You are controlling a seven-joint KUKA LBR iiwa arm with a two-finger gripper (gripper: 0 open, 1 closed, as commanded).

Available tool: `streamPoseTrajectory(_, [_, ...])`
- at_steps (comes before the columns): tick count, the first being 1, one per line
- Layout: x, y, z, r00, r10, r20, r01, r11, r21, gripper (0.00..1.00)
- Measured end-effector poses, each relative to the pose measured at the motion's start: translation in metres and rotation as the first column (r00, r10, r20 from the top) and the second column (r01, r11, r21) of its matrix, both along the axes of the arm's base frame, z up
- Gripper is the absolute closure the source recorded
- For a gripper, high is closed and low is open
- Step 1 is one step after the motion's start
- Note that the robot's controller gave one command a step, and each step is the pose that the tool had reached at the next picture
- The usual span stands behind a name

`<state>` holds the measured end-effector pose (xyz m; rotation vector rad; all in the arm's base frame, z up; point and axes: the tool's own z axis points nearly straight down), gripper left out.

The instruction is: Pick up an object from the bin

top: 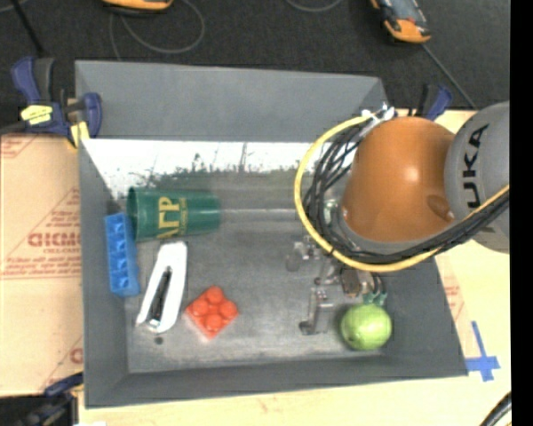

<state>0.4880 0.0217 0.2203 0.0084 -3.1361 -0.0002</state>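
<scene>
My gripper (338, 307) hangs low over the bin's front right part, under the arm's orange cover. It stands open; one metal finger (313, 314) reaches down to the floor, and the other sits close above a green apple (366, 327). The apple lies on the floor by the front right wall, just right of the gripper, and nothing is held between the fingers. A red studded toy block (212, 311) lies further left on the floor.
A white stapler-like thing (163, 286) and a blue studded brick (121, 254) lie at the left. A green cup (172, 213) lies on its side at the back left. The arm and its cables cover the bin's right back part.
</scene>
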Motion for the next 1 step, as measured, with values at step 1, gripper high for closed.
streamPoseTrajectory(1, [0.0016,0.0001,0.0041,1.000,-0.001,0.008,0.001,1.000,0.001,0.00])
